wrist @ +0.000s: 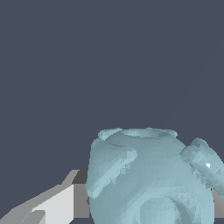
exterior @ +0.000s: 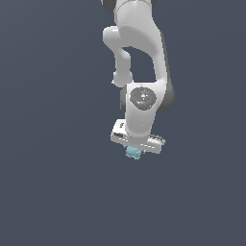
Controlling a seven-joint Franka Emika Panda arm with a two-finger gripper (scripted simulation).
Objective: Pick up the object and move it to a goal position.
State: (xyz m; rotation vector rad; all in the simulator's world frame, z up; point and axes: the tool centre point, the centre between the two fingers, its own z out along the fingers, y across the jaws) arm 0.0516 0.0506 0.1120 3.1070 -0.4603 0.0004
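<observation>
The object (exterior: 133, 153) is a small pale blue-teal knobbly lump, showing just under the white gripper (exterior: 134, 151) in the exterior view. Most of it is hidden by the gripper's hand. In the wrist view the object (wrist: 148, 179) fills the near part of the picture, held between the fingers (wrist: 57, 205), one grey-white finger showing beside it and the tip of the other at the far edge. The gripper is shut on the object and holds it in the air.
The white arm (exterior: 139, 57) comes down from the top of the exterior view. The background all around is plain dark blue-grey, with no other objects, edges or marker in sight.
</observation>
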